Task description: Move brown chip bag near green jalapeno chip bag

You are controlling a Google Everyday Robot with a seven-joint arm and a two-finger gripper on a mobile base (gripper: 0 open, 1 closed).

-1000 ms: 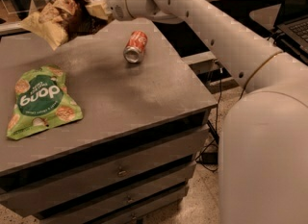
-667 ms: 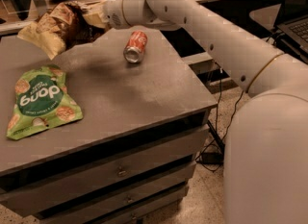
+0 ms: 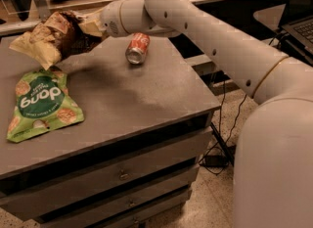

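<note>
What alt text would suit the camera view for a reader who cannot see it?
The gripper, over the far edge of the table, holds the brown chip bag just beyond the green jalapeno chip bag, which lies flat. A red soda can lies on its side to their right.

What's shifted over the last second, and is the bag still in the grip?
The gripper has carried the brown chip bag lower and a little left, toward the green jalapeno chip bag. It stays clamped on the brown bag, whose lower tip is now close to the green bag's top edge. The green bag, the red soda can and the table have not moved.
</note>
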